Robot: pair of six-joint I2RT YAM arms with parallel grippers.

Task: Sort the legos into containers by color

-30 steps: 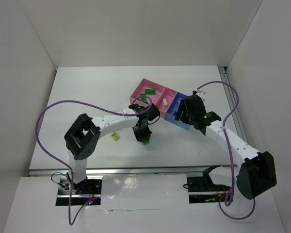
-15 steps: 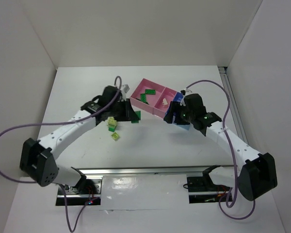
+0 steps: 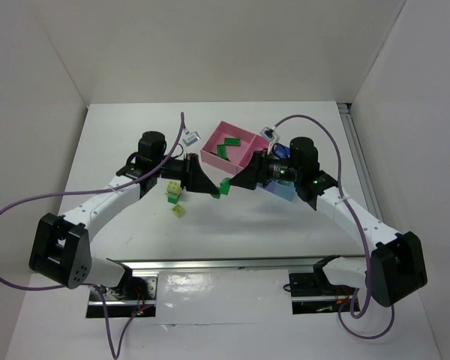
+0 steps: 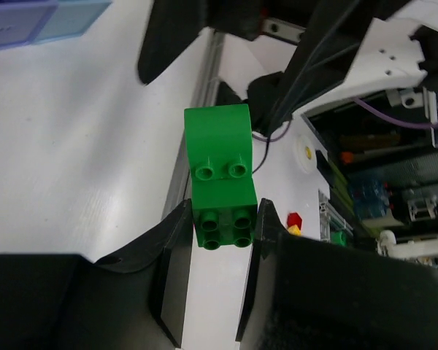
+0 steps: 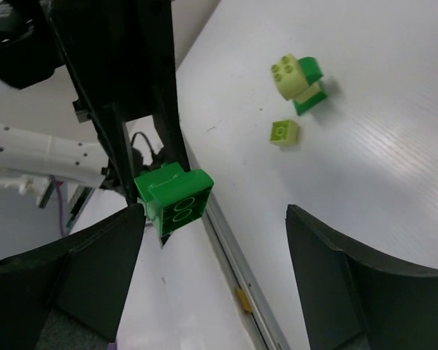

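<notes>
Left wrist view has the bright green studded plastic brick square in the middle, pinched at its lower end between the two black fingers of the left gripper, which are closed tight on it. Two studs face the camera on its upper half.

From the top external camera, the brick is held off the white surface, just beyond the near corner of the wide pink rectangular plastic bin. The left gripper reaches it from the bin's left.

The right gripper comes in from the bin's right, close to the brick. In its own wrist view its fingers are spread wide apart, holding nothing, with the brick just off the left finger's tip.

Inside the pink bin lie flat dark green pieces. A light blue plastic bin shows to the pink bin's right, mostly hidden by the right arm.

Left of the pink bin, on the surface, a yellow-green brick stacked on a dark green one stands beside a single small yellow-green brick.
</notes>
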